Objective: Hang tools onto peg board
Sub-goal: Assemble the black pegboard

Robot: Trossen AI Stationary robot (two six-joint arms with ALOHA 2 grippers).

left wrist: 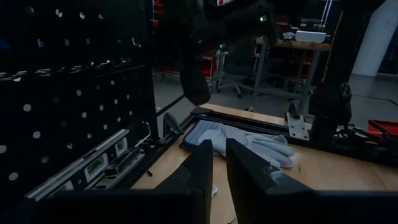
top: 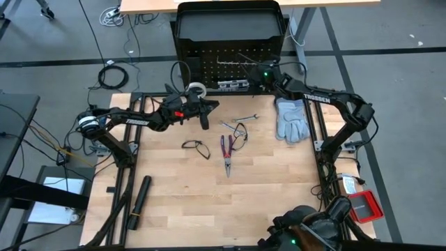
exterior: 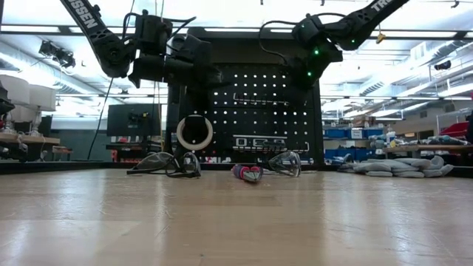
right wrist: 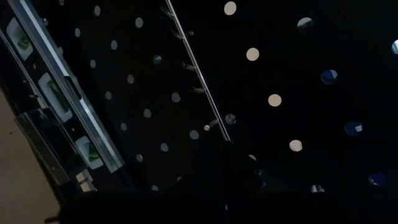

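Black-framed glasses [top: 196,147] on wooden table [top: 174,202], table-ward and just right of left end effector [top: 204,120], the nearer arm; long axis across table. Left end effector fingers near-closed, empty. White tape ring [top: 197,88] on black perforated peg board [top: 224,52]. Right end effector [top: 263,75] against board; grip unclear. Count: glasses two, red-and-blue pliers [top: 226,152] one, silver wrenches two.

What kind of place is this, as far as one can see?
Probably a robotics lab or workshop: a wooden table between two arms, an upright peg board, and rows of workbenches under ceiling lights behind.
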